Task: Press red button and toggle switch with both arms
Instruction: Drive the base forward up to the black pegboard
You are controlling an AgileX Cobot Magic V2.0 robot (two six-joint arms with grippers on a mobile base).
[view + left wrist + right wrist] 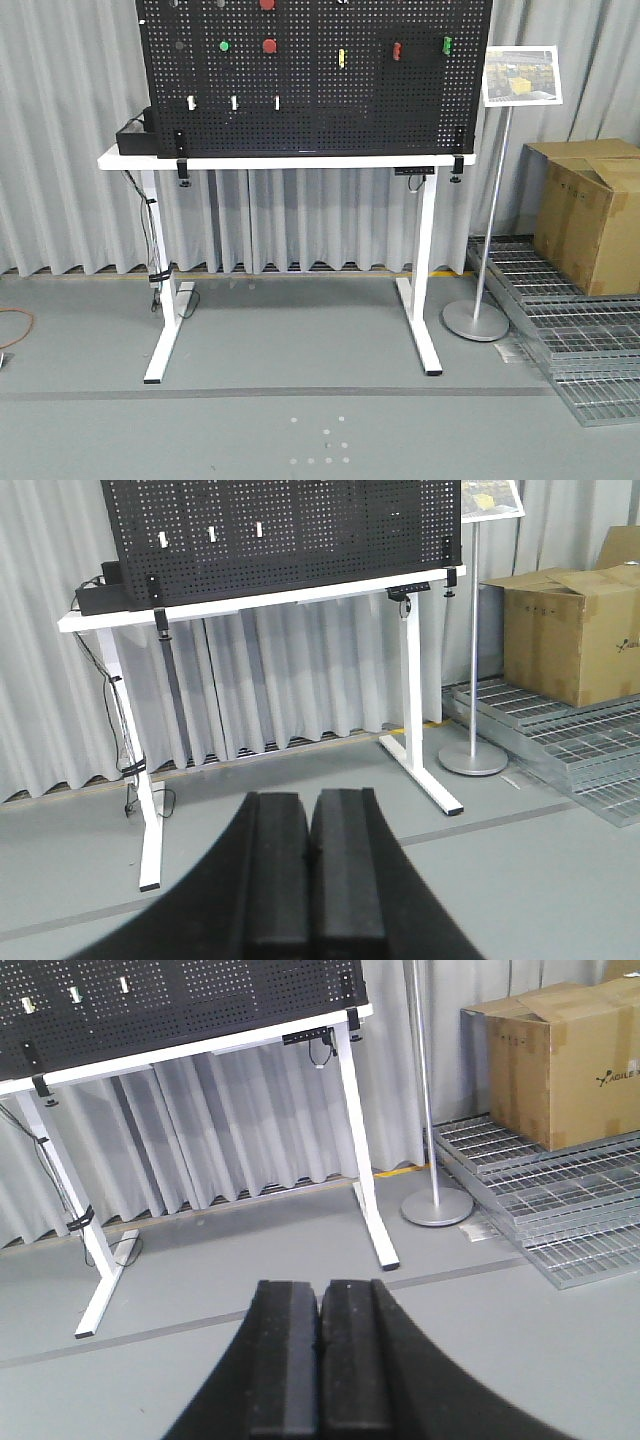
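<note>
A black pegboard (320, 110) stands on a white table (290, 160) far ahead. On it a red button (269, 46) sits beside a green button (224, 46), with another red one (267, 4) at the top edge. Below is a row of three white toggle switches (234, 102). A yellow lever (341, 58), a red switch (396, 50) and a green switch (447, 45) sit to the right. My left gripper (310, 810) and right gripper (320, 1295) are both shut on nothing, low over the grey floor and well short of the table. Neither arm shows in the front view.
A sign on a metal pole with a round base (475, 320) stands right of the table. A cardboard box (590, 210) rests on metal floor grating (570, 330) at the right. A black box (135, 138) sits on the table's left end, with cables (152, 250) hanging down its leg.
</note>
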